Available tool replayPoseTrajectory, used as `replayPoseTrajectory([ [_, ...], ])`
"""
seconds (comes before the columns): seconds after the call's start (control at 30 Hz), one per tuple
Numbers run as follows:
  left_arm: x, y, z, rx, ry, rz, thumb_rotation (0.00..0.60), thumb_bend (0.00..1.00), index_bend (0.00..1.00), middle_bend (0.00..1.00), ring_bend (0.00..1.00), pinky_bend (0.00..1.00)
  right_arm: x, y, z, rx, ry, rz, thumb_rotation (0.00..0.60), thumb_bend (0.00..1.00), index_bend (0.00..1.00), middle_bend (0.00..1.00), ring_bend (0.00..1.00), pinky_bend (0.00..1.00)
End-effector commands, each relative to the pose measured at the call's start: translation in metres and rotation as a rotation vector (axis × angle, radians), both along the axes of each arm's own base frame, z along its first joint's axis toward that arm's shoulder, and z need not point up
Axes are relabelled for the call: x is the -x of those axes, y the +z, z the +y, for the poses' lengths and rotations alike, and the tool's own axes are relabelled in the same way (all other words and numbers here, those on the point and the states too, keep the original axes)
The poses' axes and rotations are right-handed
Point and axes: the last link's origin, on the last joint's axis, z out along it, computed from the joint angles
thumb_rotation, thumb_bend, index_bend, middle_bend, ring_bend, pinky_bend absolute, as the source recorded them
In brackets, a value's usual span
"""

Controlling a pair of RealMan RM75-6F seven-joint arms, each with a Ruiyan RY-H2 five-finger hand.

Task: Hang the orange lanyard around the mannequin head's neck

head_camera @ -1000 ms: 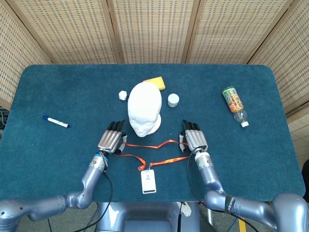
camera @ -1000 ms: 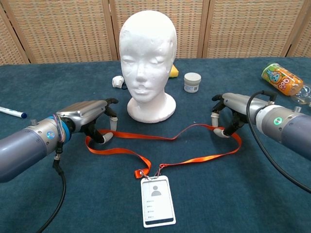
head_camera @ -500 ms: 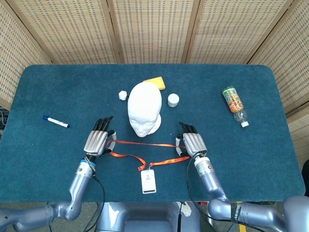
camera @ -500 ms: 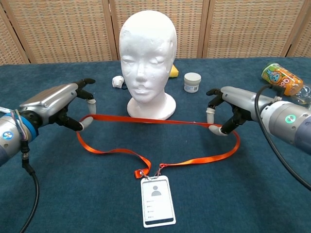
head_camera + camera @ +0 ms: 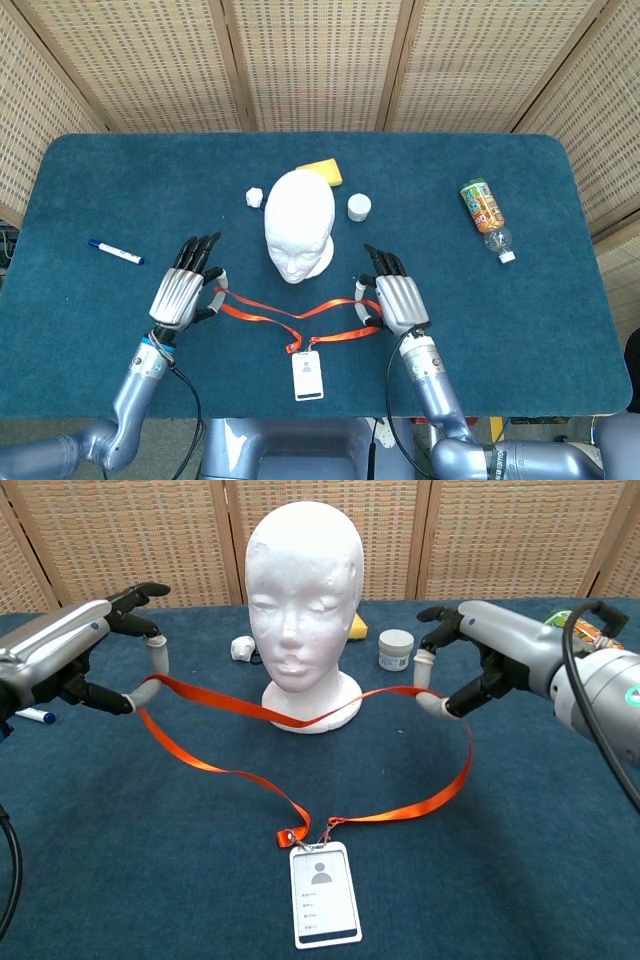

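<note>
Nearest the robot, a white ID badge (image 5: 324, 894) lies flat on the blue table (image 5: 560, 330), clipped to the bottom of the orange lanyard (image 5: 225, 773). From the clip the strap rises in two runs to the hands, which hold the loop spread wide and lifted off the cloth. The left hand (image 5: 75, 655) pinches the strap between thumb and a fingertip on the left; the right hand (image 5: 485, 655) pinches it likewise on the right. Between them the far run of the strap sags across the front of the base of the mannequin head (image 5: 303, 600), which stands upright, facing the robot. Beyond the head are a small white jar (image 5: 396, 649), a white lump (image 5: 241, 647) and a yellow block (image 5: 322, 171). Far left lies a marker (image 5: 115, 252); far right, an orange bottle (image 5: 485, 216) lies on its side.
</note>
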Motion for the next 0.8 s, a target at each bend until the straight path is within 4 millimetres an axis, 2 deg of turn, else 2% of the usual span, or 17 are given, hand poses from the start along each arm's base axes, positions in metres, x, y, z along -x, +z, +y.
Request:
replayPoseTrajectory([
  [0.03,-0.007,0.008,-0.001,-0.024,-0.021,-0.024,0.6,0.51,0.7,0.0,0.0,0.0,-0.008,0.011,-0.001,0.028,0.005,-0.046,0.6,0.43,0.74,0.0,0.0,0.0],
  [0.33,-0.031,0.028,0.002,-0.082,-0.052,-0.079,0.6,0.51,0.7,0.0,0.0,0.0,-0.032,0.039,-0.011,0.094,0.019,-0.135,0.6,0.43,0.74,0.0,0.0,0.0],
  [0.6,-0.06,0.039,0.014,-0.088,-0.063,-0.148,0.6,0.51,0.7,0.0,0.0,0.0,-0.05,0.065,-0.017,0.149,0.012,-0.23,0.6,0.43,0.74,0.0,0.0,0.0],
  [0.8,-0.071,0.047,0.021,-0.105,-0.046,-0.172,0.6,0.51,0.7,0.0,0.0,0.0,-0.059,0.081,-0.023,0.185,0.019,-0.254,0.6,0.43,0.74,0.0,0.0,0.0],
])
